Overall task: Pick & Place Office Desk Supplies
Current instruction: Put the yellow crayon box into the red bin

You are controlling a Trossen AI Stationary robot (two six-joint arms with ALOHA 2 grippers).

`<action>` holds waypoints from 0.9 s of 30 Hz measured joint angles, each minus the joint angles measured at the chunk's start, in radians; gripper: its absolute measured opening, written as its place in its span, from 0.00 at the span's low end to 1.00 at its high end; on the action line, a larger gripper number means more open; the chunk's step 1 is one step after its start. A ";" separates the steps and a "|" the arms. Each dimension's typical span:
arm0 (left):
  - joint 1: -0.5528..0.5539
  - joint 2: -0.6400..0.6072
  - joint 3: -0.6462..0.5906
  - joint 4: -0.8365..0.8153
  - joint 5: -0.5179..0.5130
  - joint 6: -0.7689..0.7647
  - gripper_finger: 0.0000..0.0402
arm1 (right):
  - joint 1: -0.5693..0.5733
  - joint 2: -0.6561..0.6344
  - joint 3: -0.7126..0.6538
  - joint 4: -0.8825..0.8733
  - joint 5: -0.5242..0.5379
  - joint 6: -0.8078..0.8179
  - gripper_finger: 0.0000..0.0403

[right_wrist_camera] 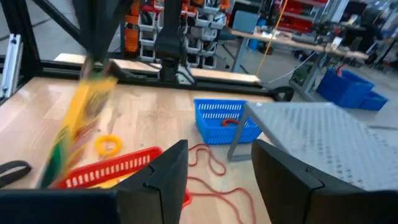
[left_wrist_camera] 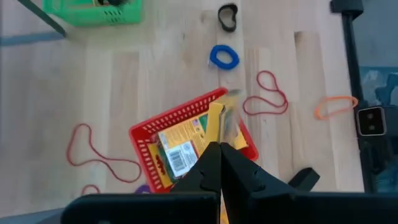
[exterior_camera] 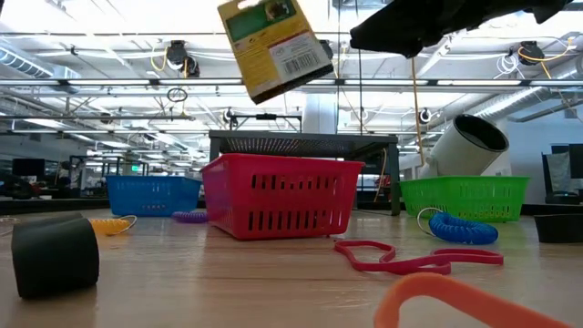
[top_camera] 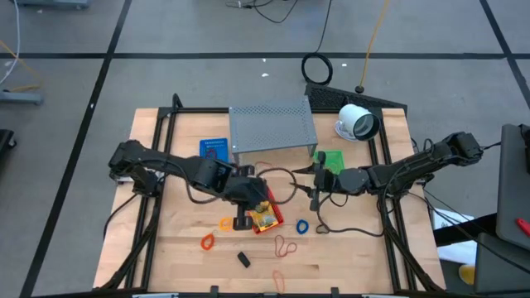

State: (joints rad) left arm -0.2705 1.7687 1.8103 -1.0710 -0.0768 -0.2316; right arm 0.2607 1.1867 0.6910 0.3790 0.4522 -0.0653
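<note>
We see the left gripper [left_wrist_camera: 219, 163] pinching a yellow packet [exterior_camera: 276, 46] and holding it in the air above the red basket [top_camera: 267, 217], which sits near the middle of the table [top_camera: 348, 248]. The right gripper [right_wrist_camera: 214, 171] waits with fingers spread and empty, close to the green basket [top_camera: 332, 159] toward the table's right edge.

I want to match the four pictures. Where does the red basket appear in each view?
High view: the red basket lies centre, under the left arm.
Low view: red basket in the middle, a yellow packet hanging above it.
Left wrist view: red basket just beyond the fingers, packets inside.
Right wrist view: its rim low, near the fingers.
Shared landmark: the blue coil beside it, in all but the right wrist view.
</note>
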 joint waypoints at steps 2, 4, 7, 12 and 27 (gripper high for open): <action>-0.001 0.029 0.000 0.020 0.009 -0.004 0.00 | 0.000 -0.003 0.000 0.008 0.026 -0.025 0.41; -0.002 0.056 0.000 0.039 0.015 -0.005 0.00 | 0.000 -0.010 0.000 0.001 0.058 -0.050 0.41; 0.000 0.100 0.000 0.041 0.016 -0.003 0.00 | 0.000 -0.029 0.000 -0.015 0.096 -0.057 0.41; 0.013 0.168 0.000 0.045 0.050 -0.002 0.00 | 0.001 -0.068 0.000 -0.019 0.124 -0.085 0.41; 0.052 0.194 0.000 0.027 0.127 -0.117 0.00 | 0.001 -0.138 0.000 -0.141 0.285 -0.070 0.41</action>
State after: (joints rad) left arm -0.2190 1.9625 1.8099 -1.0439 0.0503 -0.3491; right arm 0.2620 1.0490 0.6910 0.2381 0.7368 -0.1348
